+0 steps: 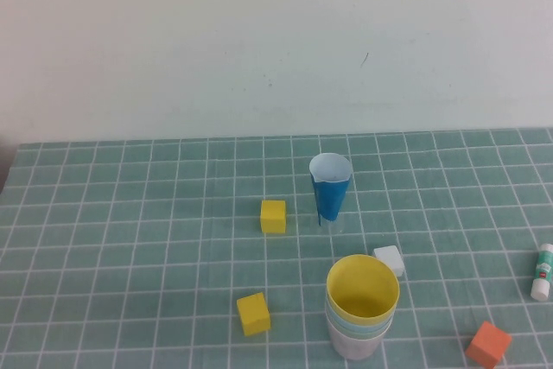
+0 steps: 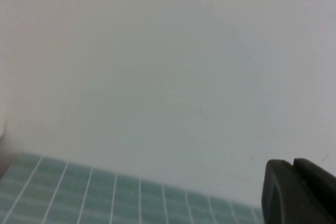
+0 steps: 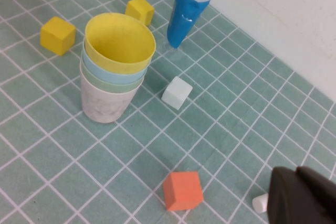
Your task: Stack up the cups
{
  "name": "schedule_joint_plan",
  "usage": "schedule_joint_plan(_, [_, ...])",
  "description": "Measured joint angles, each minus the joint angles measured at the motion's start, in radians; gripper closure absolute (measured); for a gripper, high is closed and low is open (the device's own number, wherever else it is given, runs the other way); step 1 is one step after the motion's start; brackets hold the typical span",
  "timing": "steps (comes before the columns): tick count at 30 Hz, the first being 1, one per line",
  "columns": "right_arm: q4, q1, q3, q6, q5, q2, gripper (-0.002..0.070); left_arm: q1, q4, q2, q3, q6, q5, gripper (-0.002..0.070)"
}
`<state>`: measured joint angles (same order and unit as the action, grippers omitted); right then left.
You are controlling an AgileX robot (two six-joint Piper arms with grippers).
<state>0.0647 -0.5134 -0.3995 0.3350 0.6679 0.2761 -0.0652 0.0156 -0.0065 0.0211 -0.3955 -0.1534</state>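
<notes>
The four cups stand nested in one upright stack (image 1: 361,310) near the table's front, right of the middle. The yellow cup (image 1: 363,287) is innermost on top, then the light blue rim (image 3: 105,71), the pale green rim (image 3: 107,83), and the pink cup (image 3: 105,106) outermost at the bottom. Neither gripper shows in the high view. My left gripper (image 2: 293,162) is shut and empty, facing the wall over the table's far edge. My right gripper (image 3: 296,170) is shut and empty, held above the table to the right of the stack, apart from it.
A narrow blue-and-white cone cup (image 1: 329,187) stands behind the stack. Two yellow cubes (image 1: 273,216) (image 1: 253,314) lie to the left, a white cube (image 1: 389,260) just behind the stack, an orange cube (image 1: 488,344) at the front right. A small white-capped tube (image 1: 543,271) lies at the right edge.
</notes>
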Motion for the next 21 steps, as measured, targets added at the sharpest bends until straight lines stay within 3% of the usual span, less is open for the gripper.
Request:
schedule_joint_plan(10, [0.0, 0.0, 0.0, 0.0, 0.001, 0.0, 0.0678, 0.002, 0.002, -0.004, 0.0, 0.031, 0.449, 0.0677])
schedule_joint_plan(21, [0.0, 0.0, 0.0, 0.0, 0.001, 0.0, 0.0678, 0.004, 0.0, -0.006, -0.002, 0.157, 0.459, 0.0677])
